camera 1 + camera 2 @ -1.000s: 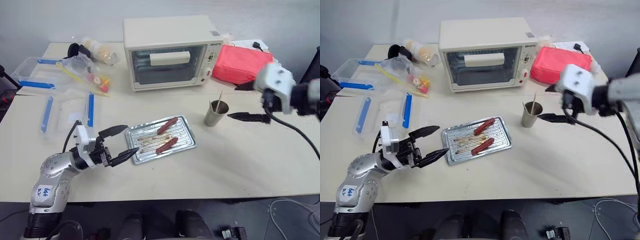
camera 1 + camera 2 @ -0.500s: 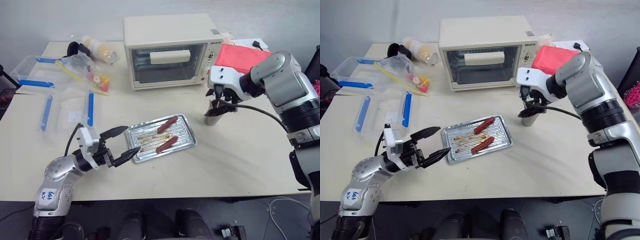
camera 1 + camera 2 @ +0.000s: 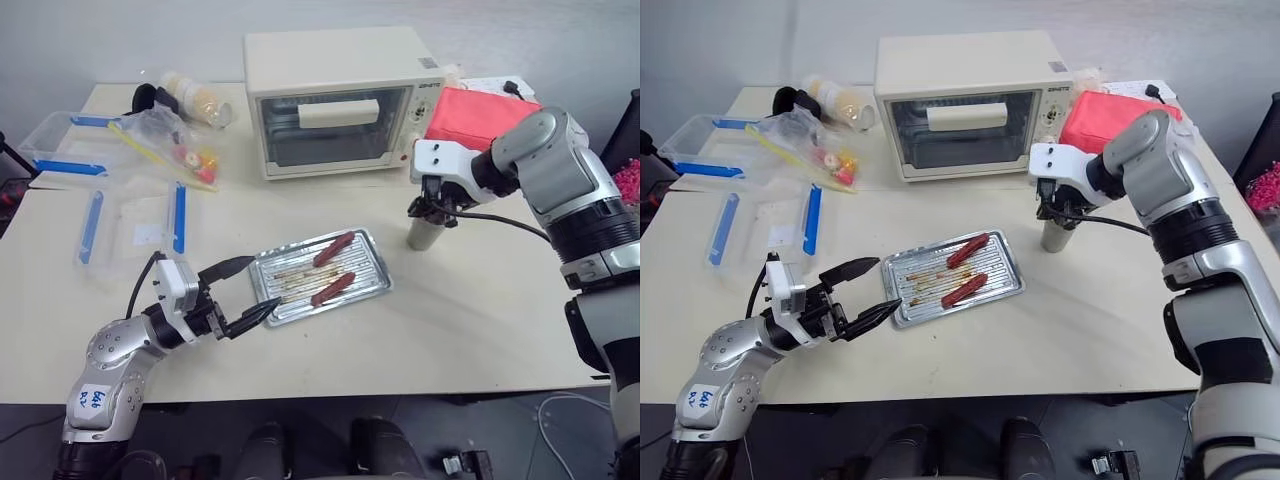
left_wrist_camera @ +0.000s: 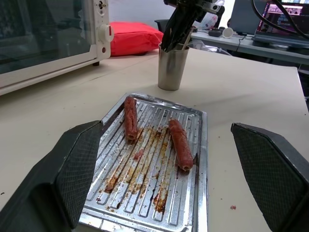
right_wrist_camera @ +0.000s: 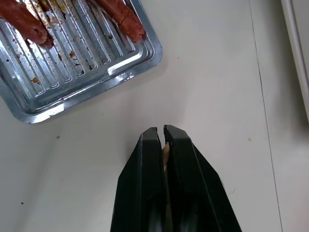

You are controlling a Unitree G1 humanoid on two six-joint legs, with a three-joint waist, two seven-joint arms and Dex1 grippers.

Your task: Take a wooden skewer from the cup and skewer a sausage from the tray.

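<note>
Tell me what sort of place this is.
Probably a lab or office set up as a mock kitchen: a toaster oven and greasy tray share a plain table, with computer screens behind.

2 sausages (image 3: 334, 250) (image 3: 333, 289), 1 tray (image 3: 372, 289), 1 cup (image 3: 424, 233), 1 toaster oven (image 3: 335, 98)

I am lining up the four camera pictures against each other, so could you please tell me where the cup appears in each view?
Left eye view: the cup stands right of the tray, under the right gripper.
Right eye view: same spot, in front of the toaster oven's right end.
Left wrist view: beyond the tray's far edge.
Right wrist view: not visible.
Shared landmark: the tray.
</note>
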